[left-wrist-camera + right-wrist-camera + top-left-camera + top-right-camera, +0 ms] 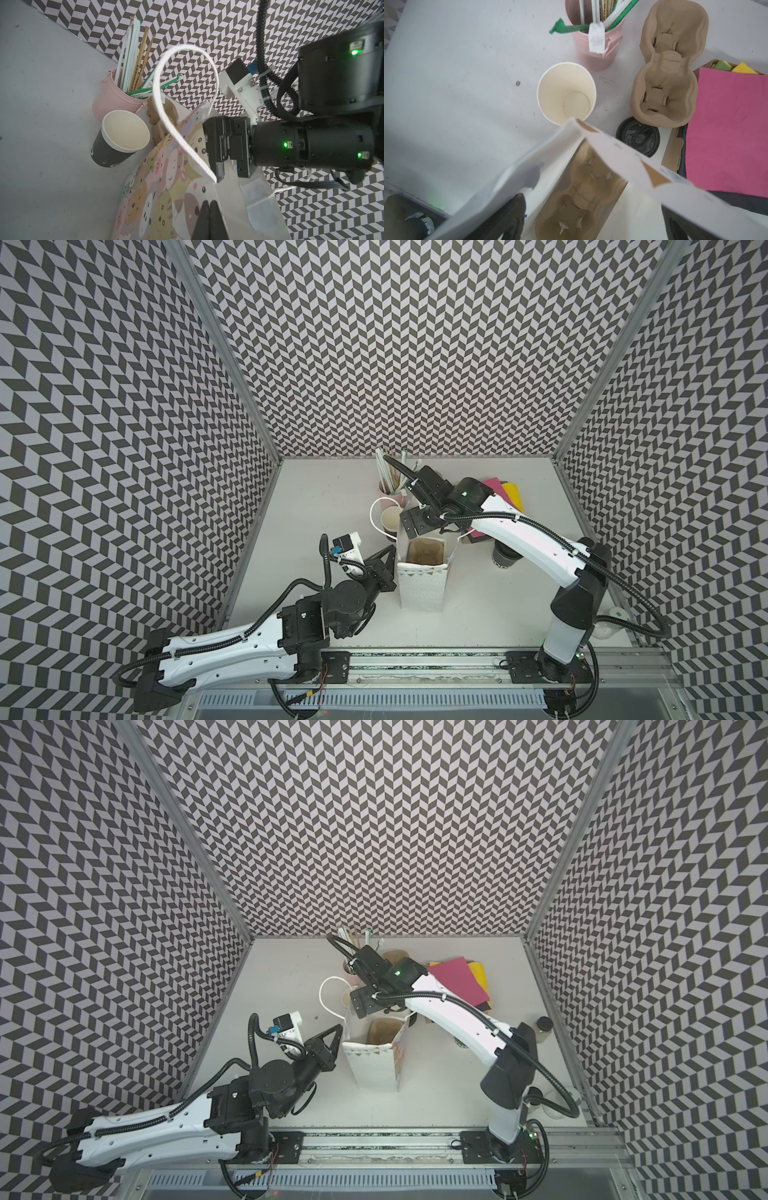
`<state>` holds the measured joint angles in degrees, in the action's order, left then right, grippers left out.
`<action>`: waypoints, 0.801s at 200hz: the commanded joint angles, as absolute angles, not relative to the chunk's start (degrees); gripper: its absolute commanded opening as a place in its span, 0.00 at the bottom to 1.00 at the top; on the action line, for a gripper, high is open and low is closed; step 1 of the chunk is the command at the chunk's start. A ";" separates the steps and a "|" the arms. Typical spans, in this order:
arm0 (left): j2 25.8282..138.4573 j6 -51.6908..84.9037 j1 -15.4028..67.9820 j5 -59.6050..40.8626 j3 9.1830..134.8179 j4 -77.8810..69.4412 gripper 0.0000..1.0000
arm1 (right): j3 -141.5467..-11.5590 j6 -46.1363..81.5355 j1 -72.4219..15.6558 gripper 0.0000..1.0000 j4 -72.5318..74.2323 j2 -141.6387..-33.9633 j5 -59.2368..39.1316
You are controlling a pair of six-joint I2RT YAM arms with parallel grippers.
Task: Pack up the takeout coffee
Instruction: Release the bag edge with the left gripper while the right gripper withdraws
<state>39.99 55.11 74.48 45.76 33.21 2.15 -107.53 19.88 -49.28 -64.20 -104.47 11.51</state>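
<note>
The takeout coffee (pixel 503 561), a dark grey cup with white print, stands right of the bag and is mostly hidden under my right arm. A white paper bag (pixel 419 589) with a cartoon-printed side (pixel 166 187) stands open mid-table, and a brown cup carrier (pixel 577 199) lies in its bottom. My left gripper (pixel 208 204) is shut, with its tips against the bag's left wall by the rim. Whether paper is pinched between them does not show. My right gripper (pixel 591 224) is open over the far end of the bag's mouth, its fingers spread inside it against the walls and holding it open.
A lidless dark cup (pixel 566 93) stands just behind the bag. Near it are a pink bucket of straws (pixel 593 47), a second carrier (pixel 668 68) and a loose black lid (pixel 637 136). Pink and yellow napkins (pixel 455 979) lie at the back right, and a small bottle (pixel 543 1025) is by the right wall.
</note>
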 commanded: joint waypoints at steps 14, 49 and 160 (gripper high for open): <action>40.15 54.92 74.09 46.33 32.36 0.77 0.00 | -110.83 17.09 -47.58 0.99 -64.53 -106.82 10.89; 40.14 55.13 74.14 45.84 31.83 0.44 0.00 | -109.61 17.36 -47.85 0.99 -64.31 -104.80 10.89; 41.81 55.50 74.09 44.48 32.51 -1.08 0.01 | -100.70 16.87 -49.16 0.99 -66.37 -96.78 11.52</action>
